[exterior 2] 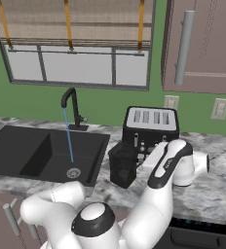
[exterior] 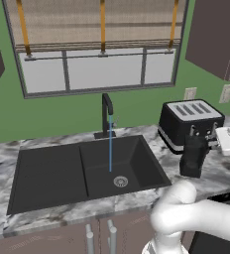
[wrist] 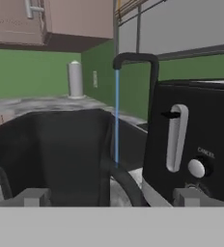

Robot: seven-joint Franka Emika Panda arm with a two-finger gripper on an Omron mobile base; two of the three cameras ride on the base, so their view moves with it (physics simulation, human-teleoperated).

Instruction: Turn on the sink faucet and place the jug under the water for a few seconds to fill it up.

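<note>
I see a grey marbled surface [exterior: 221, 173] under a blinded window [exterior: 102, 64], green wall behind. The water [exterior: 110, 149] runs from the sink faucet [exterior: 107, 116] into the sink [exterior: 52, 173]. The jug [exterior: 193, 156] stands on the surface just in front of the toaster [exterior: 186, 119]. The gripper [wrist: 109, 197] sits at the jug, jaws spread wide, both still short of it.

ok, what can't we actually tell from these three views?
- Jug handle: left base view, the hand and wrist cover its right side.
- Jug contents: hand view, rim too close.
- Sink left basin: right base view, cut by the edge.
</note>
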